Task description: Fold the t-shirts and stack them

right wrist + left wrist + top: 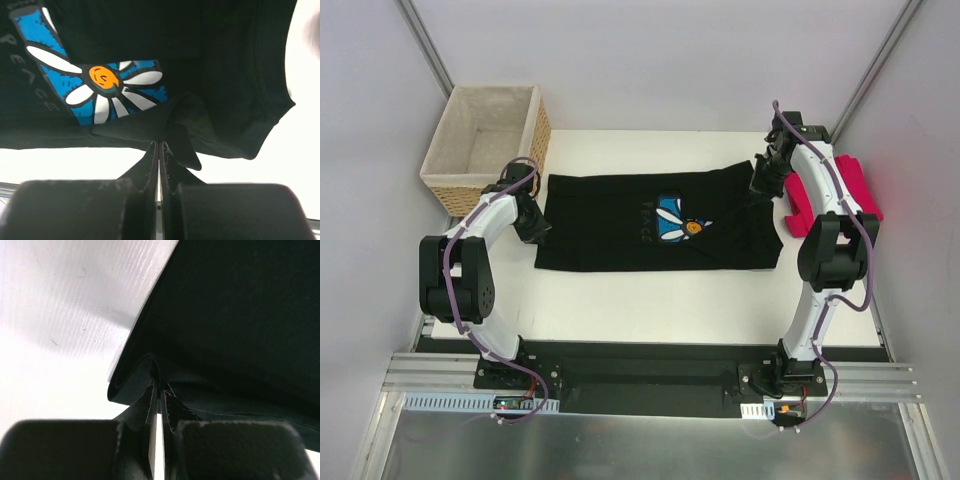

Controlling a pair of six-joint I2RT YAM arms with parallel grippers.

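The black t-shirt (610,225) lies across the middle of the table, its blue daisy print (678,222) facing up and partly folded over. At the shirt's left edge my left gripper (535,228) is shut on it; the left wrist view shows a fold of black cloth (240,315) pinched in that gripper (160,387). My right gripper (760,185) holds a raised fold of the shirt's right part. In the right wrist view this gripper (160,145) is shut on black fabric (200,40) just below the daisy print (102,80). The pinkish-red t-shirt (853,183) lies at the right edge, partly behind the right arm.
A wicker basket (485,145) with pale lining stands at the back left corner, close to the left arm. Bare white table (650,300) shows in front of the black shirt and behind it. Grey walls close in on both sides.
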